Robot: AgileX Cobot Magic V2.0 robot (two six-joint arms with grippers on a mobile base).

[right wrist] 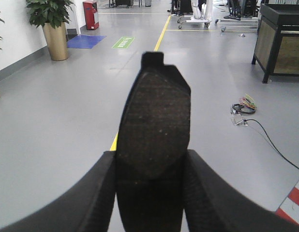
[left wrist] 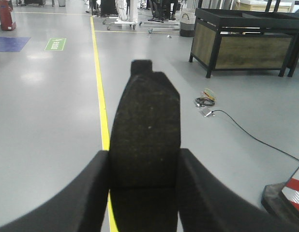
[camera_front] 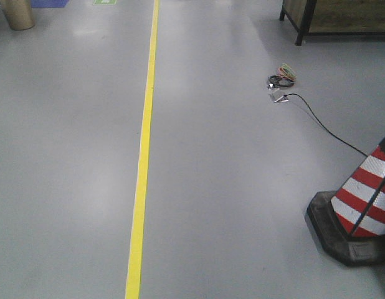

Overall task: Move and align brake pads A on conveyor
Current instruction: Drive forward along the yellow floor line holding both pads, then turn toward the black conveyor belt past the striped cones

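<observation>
The left end effector (left wrist: pixel 143 162) hides the lower end of a brake pad (left wrist: pixel 147 121) between its fingers (left wrist: pixel 77 193), themselves cropped by the bottom edge; the right end effector (right wrist: pixel 152 162) covers the second brake pad (right wrist: pixel 154 116) likewise. Each pad blocks part of the yellow floor line (left wrist: pixel 97 72). The traffic cone (camera_front: pixel 364 199) runs off the right edge; the green floor sign (right wrist: pixel 123 42) is too small to read.

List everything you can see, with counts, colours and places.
Brake pads: two, dark grey, one clamped in each gripper.
Floor line: one, yellow, along the grey floor.
Traffic cone: one, red and white, right edge.
Cable coil: one, black, on the floor ahead.
Bench: one, black frame, far right.
Plant pots: two, gold, far left.
Left gripper: black fingers, shut on a pad.
Right gripper: black fingers, shut on a pad.
</observation>
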